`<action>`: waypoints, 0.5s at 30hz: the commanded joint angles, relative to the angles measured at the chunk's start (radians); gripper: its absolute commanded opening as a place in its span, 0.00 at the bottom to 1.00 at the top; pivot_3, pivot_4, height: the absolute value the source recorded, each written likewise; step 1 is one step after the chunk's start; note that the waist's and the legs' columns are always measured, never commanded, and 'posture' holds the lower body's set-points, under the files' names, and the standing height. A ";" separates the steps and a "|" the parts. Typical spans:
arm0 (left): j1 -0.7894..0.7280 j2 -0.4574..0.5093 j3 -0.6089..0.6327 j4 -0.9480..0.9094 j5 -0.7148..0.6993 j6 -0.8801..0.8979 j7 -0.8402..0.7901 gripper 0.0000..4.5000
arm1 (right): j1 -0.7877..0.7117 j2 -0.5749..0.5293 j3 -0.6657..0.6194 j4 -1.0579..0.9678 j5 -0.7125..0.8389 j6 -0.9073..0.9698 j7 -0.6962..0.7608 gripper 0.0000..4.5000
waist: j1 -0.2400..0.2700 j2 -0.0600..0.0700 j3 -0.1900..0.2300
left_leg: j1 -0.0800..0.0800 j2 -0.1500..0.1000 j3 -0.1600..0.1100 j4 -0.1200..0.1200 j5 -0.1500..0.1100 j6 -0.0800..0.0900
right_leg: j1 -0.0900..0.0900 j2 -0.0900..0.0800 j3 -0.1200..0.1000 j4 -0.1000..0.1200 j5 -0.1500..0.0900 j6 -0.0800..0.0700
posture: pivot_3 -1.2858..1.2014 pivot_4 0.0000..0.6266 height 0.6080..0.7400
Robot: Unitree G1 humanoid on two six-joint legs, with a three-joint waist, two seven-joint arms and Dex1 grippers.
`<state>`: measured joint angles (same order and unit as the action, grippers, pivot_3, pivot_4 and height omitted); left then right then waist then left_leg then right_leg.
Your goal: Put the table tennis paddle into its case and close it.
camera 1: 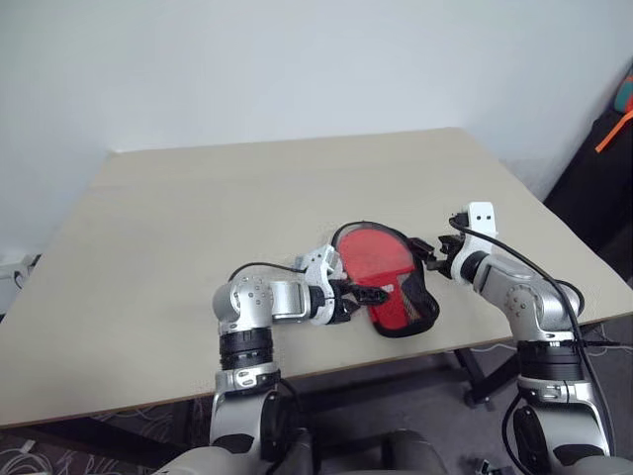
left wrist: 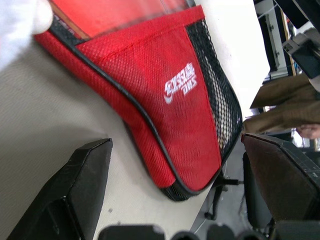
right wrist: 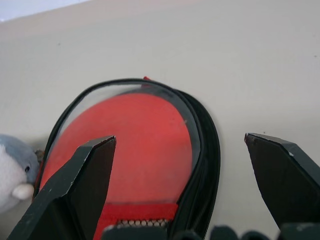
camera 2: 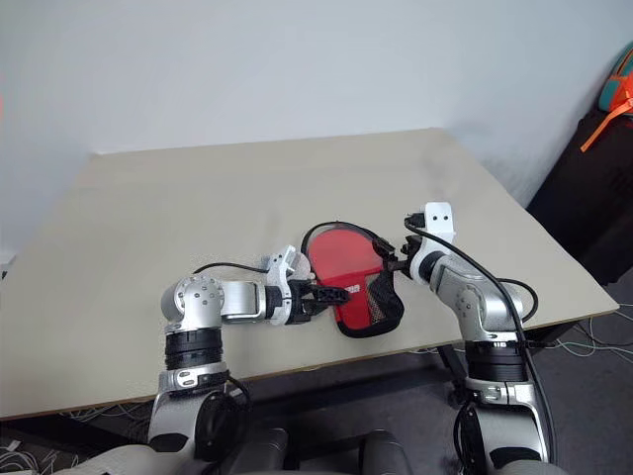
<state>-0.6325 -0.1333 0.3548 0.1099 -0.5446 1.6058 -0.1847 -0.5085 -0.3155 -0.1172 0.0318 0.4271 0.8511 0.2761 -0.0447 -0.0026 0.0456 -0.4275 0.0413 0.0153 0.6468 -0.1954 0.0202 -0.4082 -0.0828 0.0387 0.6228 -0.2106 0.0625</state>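
Left gripper [camera 1: 358, 295] reaching in level from the case's [camera 1: 407, 302] left side, forearm lying across toward it, fingers [left wrist: 75, 195] spread wide, tips just beside the case's near red end. Right gripper [camera 1: 432, 255] at the case's right edge, angled slightly down and toward it, elbow bent, wrist raised. Fingers [right wrist: 82, 185] spread wide, straddling the case's rounded end, gripping nothing.

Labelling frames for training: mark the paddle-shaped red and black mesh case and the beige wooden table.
paddle-shaped red and black mesh case [camera 1: 401, 297]: left eye view, red fabric panel.
beige wooden table [camera 1: 247, 198]: left eye view, bare top.
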 commanded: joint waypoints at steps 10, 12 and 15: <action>-0.039 -0.118 0.042 0.117 -0.008 -0.020 0.043 1.00 | -0.023 0.007 -0.038 -0.022 -0.013 -0.030 -0.026 0.99 | 0.000 0.000 -0.001 | 0.000 -0.001 0.000 0.000 -0.002 -0.003 | 0.001 -0.001 0.000 0.000 -0.001 -0.001 | 0.52 0.00 1.00; -0.040 -0.129 0.049 0.136 -0.001 -0.030 0.062 0.92 | -0.022 0.009 -0.039 -0.025 -0.013 -0.030 -0.029 1.00 | 0.000 0.000 -0.001 | 0.000 -0.001 -0.001 0.001 -0.002 -0.003 | 0.001 -0.001 0.000 0.000 -0.001 -0.001 | 0.52 0.00 1.00; -0.044 -0.130 0.051 0.156 -0.013 -0.038 0.067 0.71 | -0.022 0.010 -0.043 -0.025 -0.013 -0.030 -0.031 1.00 | 0.000 0.000 -0.002 | 0.000 -0.001 -0.001 0.001 -0.002 -0.003 | 0.002 -0.001 0.000 0.000 -0.001 -0.001 | 0.52 0.00 1.00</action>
<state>-0.6458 -0.1437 0.4153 0.2179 -0.5653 1.5582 -0.1391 -0.5115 -0.3035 -0.1386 0.0317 0.4195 0.8450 0.2495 -0.0443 -0.0025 0.0440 -0.4271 0.0398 0.0144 0.6477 -0.1970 0.0174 -0.4064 -0.0842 0.0384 0.6224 -0.2112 0.0616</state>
